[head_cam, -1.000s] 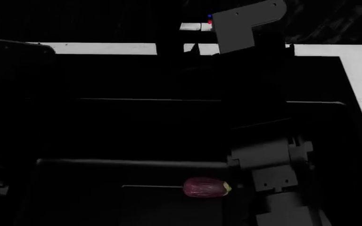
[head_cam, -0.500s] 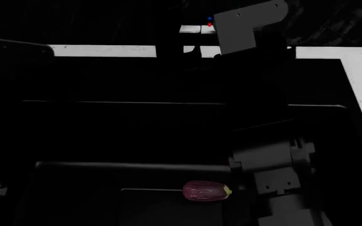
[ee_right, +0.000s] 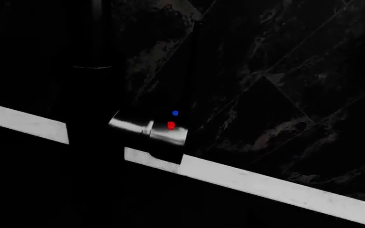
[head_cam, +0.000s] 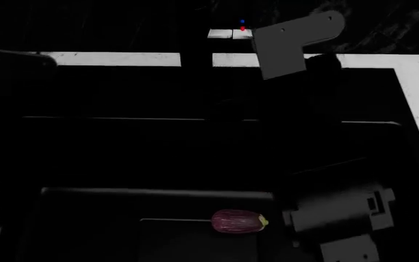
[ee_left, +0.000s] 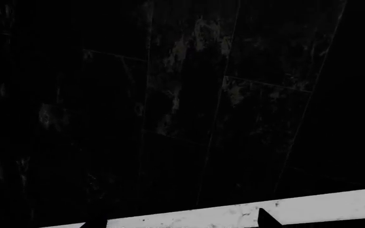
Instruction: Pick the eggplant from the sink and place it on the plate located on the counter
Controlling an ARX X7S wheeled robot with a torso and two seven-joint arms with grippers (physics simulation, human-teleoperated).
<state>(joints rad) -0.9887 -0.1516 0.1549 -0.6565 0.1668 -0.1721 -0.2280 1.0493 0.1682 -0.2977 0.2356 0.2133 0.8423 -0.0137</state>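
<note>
The eggplant lies on its side at the lower centre of the head view, on the dark floor of the sink, stem cap toward the right. My right arm is just beside it. I cannot tell either end effector's state.

Right arm bent up across head view, wrist high; jaws unseen. Left arm barely visible.

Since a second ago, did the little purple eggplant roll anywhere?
No. In the head view the eggplant lies at the same spot in the black sink, just under the same thin grey edge line. Only the right arm beside it has shifted.
</note>
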